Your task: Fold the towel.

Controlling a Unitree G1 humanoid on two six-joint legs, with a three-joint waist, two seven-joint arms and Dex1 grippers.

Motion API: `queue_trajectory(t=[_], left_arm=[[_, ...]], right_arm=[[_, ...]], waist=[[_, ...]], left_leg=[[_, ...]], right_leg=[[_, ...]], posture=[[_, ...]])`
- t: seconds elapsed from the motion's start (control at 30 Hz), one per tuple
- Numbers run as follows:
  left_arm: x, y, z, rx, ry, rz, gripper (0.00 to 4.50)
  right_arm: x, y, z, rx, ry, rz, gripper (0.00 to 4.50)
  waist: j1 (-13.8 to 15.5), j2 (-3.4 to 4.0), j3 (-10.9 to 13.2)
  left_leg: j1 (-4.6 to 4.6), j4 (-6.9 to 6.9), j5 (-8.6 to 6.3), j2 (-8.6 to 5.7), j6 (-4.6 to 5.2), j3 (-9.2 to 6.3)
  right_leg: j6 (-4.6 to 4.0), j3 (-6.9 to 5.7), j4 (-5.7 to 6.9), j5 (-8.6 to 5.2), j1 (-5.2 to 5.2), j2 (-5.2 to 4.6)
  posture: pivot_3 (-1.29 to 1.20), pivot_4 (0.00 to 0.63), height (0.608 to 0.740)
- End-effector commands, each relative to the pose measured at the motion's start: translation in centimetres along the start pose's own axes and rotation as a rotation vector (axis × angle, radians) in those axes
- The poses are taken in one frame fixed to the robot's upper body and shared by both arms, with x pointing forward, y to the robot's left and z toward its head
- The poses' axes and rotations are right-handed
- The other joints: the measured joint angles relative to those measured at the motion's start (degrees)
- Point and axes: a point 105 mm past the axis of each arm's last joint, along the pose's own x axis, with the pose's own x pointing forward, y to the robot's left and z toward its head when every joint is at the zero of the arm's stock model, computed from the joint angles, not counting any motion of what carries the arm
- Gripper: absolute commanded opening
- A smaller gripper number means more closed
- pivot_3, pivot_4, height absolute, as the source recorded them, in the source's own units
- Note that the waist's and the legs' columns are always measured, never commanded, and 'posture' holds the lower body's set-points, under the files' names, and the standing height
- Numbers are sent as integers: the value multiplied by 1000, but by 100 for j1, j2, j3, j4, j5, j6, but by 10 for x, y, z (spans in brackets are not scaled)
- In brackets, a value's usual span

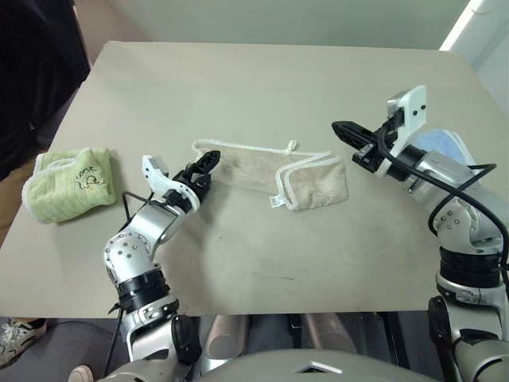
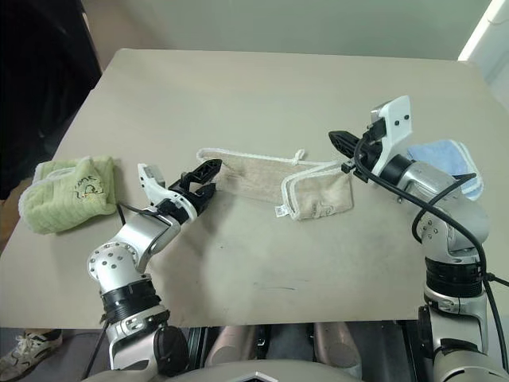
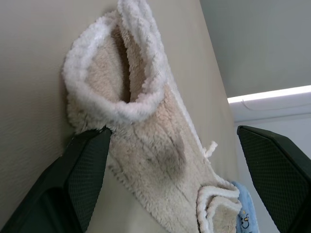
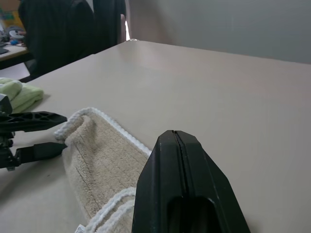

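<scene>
From your head cameras you see one desk carrying three towels. The towel you are to fold, beige with white edging, lies near the middle of the desk as a long band running left to right; its right end is doubled over into a thicker pad, and one small white tag sticks out at that pad's near edge. One light green towel sits bunched by the left edge. One light blue towel lies by the right edge, partly behind your right arm.

You have two pincers over the desk. Your left pincer is spread wide right at the beige towel's left end, one black finger on either side of that end, nothing clamped. Your right pincer hangs above the desk just beyond the towel's doubled right end, its two fingers pressed together on nothing.

In your left wrist view the two fingers stand far apart, and the towel's curled, white-edged left end lies between them, close against one finger. A sliver of the blue towel peeks out past the far end.

In your right wrist view the two fingers meet in one closed wedge above the beige towel, and you can see the left pincer at its far end with the green towel behind it.
</scene>
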Motion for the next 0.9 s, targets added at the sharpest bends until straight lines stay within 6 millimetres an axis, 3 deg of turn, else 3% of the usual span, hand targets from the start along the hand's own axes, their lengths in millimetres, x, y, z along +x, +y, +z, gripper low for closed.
queue_trajectory(t=[0.03, 0.27, 0.43, 0.73, 0.83, 0.9], left_arm=[[-16, 11, 7, 4, -39, 39, 4475], [-34, 10, 8, 8, -50, 51, 4475], [-36, 16, 18, -40, -115, 99, 4475], [-8, 25, 21, 2, -30, 158, 4475], [-4, 29, 24, 2, -18, 161, 3939], [-3, 30, 27, -13, -26, 160, 3245]], right_arm=[[-6, -1, 13, -25, -44, -13, 0], [-4, 1, 7, -16, -33, -6, 0], [-1, 3, 3, -5, -26, 0, 0], [1, 4, 2, 10, -32, -7, 0], [1, 4, 2, 11, -33, -13, 0], [-1, 3, 2, 11, -32, -18, 0]], waist=[[-20, 0, 0], [-37, 0, 0], [-37, 0, 0], [-32, 0, 1], [-33, 0, 1], [-33, 0, 1]], left_leg=[[3, -5, 0, 0, -1, 1], [27, -32, 0, 0, -7, 13], [35, -35, -3, -3, -4, 22], [74, -37, -3, -7, 8, 37], [97, -39, 4, -9, 15, 34], [97, -38, 4, -13, 15, 31]], right_leg=[[1, 2, 0, -3, 0, 1], [5, 31, 1, -16, 0, 11], [20, 84, 4, -26, 1, 31], [17, 112, 12, -10, 29, 33], [11, 114, 10, -7, 56, 33], [10, 119, 9, -7, 57, 33]], posture=[[0, 150, 740], [0, 150, 740], [0, 150, 740], [0, 150, 740], [0, 150, 740], [0, 150, 740]])
